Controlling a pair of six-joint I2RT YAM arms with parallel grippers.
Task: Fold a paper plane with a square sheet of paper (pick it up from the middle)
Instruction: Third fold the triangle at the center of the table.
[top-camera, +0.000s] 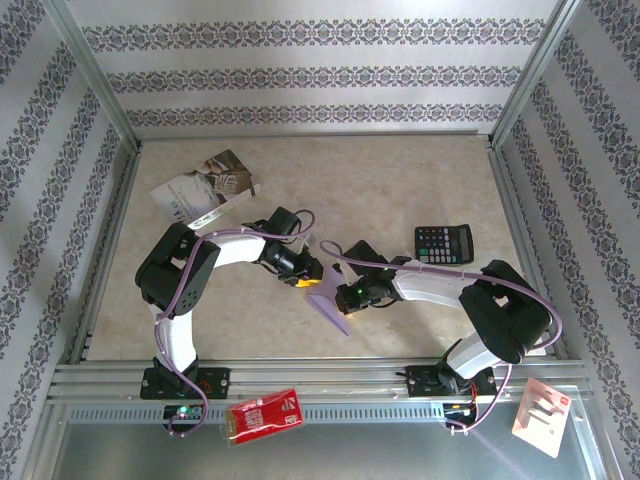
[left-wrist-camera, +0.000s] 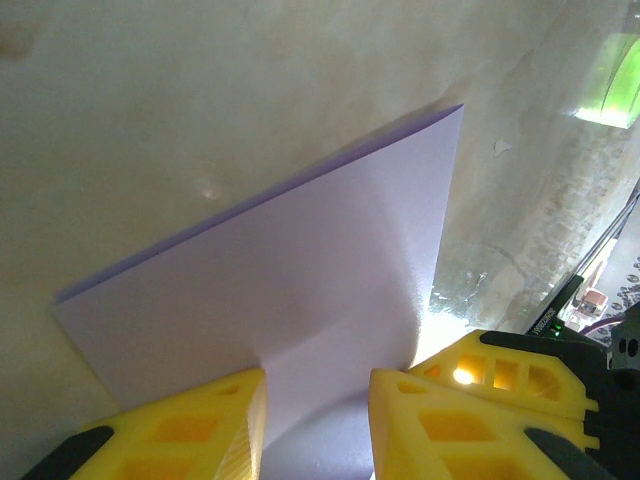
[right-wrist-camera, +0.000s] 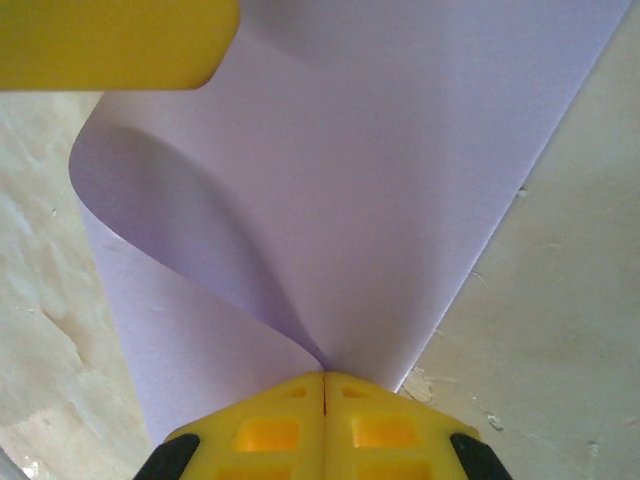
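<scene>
The square sheet of paper (top-camera: 331, 313) is pale lilac and lies partly folded on the table between the two arms. In the right wrist view the paper (right-wrist-camera: 400, 180) curls over into a loose fold, and my right gripper (right-wrist-camera: 323, 380) is shut on its near edge where the two layers meet. My left gripper (left-wrist-camera: 318, 385) stands open, its yellow fingers (left-wrist-camera: 200, 425) apart on top of the paper (left-wrist-camera: 300, 270), which has a soft crease running between them. One of the right gripper's yellow fingers (left-wrist-camera: 520, 375) shows just beside it. From above, the left gripper (top-camera: 308, 277) and right gripper (top-camera: 336, 296) nearly touch.
A grey-white printed booklet (top-camera: 205, 188) lies at the back left and a black calculator (top-camera: 444, 243) behind the right arm. A red packet (top-camera: 263, 415) and a pale packet (top-camera: 543, 417) rest on the metal rail in front. Metal frame posts border the table.
</scene>
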